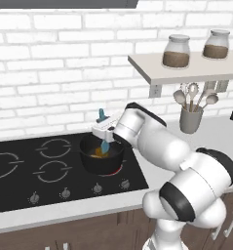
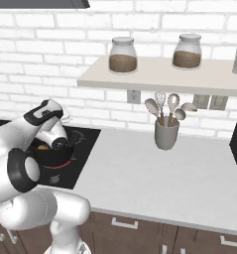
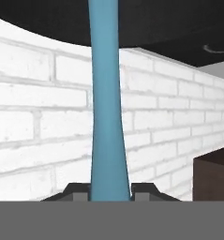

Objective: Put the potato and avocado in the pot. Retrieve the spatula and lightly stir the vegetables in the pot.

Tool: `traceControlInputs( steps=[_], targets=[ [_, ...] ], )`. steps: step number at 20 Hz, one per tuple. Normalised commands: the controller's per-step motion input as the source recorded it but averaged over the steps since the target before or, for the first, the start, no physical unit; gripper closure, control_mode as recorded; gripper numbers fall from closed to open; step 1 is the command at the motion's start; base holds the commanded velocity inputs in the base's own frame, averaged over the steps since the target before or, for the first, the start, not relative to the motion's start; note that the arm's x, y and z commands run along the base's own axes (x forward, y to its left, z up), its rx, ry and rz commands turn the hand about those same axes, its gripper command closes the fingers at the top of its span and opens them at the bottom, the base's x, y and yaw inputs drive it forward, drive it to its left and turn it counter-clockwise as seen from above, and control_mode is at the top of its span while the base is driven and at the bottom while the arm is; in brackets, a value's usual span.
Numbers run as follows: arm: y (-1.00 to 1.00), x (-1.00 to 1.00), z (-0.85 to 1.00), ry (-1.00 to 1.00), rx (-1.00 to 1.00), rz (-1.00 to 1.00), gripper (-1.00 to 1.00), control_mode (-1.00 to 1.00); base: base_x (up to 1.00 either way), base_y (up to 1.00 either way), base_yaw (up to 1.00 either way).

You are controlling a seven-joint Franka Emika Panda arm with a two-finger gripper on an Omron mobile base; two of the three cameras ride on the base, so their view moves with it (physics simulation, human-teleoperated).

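Spatula [image 1: 104,144] blade down inside the pot [image 1: 102,155], handle clenched in my pincer [image 1: 104,131] just above the rim, so the blade reaches the vegetables. Potato [image 1: 98,154] sits orange on the pot floor beside the blade; avocado not distinguishable. Pot rests on the near right burner of the cooktop [image 1: 20,190]. Pot wall close all around: I judge only short strokes fit.

The pot [image 2: 54,155] is partly hidden behind the arm; its vegetables [image 1: 98,154] blur together.
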Motion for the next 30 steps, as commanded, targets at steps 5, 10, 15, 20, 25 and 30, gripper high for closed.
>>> traceControlInputs(
  steps=[5, 10, 15, 20, 25, 30],
  targets=[
    [0.02, -0.02, 0.33, 0.0, 0.12, 0.0, 1.0, -1.0, 0.0, 0.0, 0.0],
    [0.04, -0.17, 0.25, 0.08, 0.15, 0.0, 1.0, -1.0, 0.0, 0.0, 0.0],
    [0.06, -0.46, 0.01, 0.19, 0.06, -0.01, 1.0, -1.0, 0.0, 0.0, 0.0],
    [0.0, -0.17, 0.04, 0.16, 0.01, -0.01, 1.0, -1.0, 0.0, 0.0, 0.0],
    [0.0, 0.0, 0.0, 0.02, 0.0, 0.0, 1.0, -1.0, 0.0, 0.0, 0.0],
    [0.0, 0.0, -0.02, -0.07, 0.0, 0.0, 1.0, -1.0, 0.0, 0.0, 0.0]
  ],
)
